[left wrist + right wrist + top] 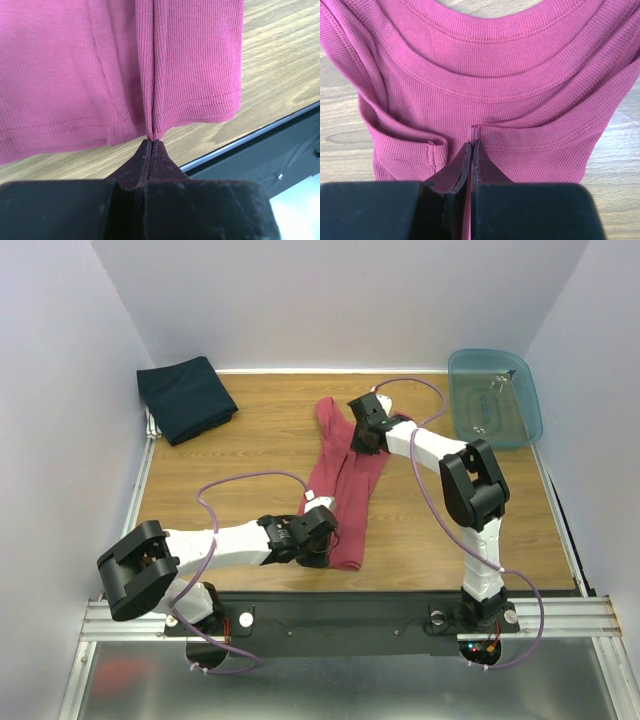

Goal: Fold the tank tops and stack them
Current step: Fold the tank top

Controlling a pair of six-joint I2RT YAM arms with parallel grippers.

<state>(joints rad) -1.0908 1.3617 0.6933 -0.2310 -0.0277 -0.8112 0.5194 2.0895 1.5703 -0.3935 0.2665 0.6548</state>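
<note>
A maroon tank top (pixel 340 480) lies stretched lengthwise in the middle of the table, straps at the far end. My left gripper (pixel 322 530) is shut on its near hem, and the left wrist view shows the ribbed hem (pixel 155 127) pinched between the closed fingertips (pixel 151 142). My right gripper (pixel 362 432) is shut on the far, neckline end; in the right wrist view the closed tips (pixel 471 146) pinch the bound edge of the cloth (pixel 485 100). A navy tank top (pixel 186 398) sits folded at the far left corner.
A translucent blue plastic tub (pixel 495 397) stands at the far right. White walls close in the table on three sides. A metal rail (pixel 340 615) runs along the near edge by the arm bases.
</note>
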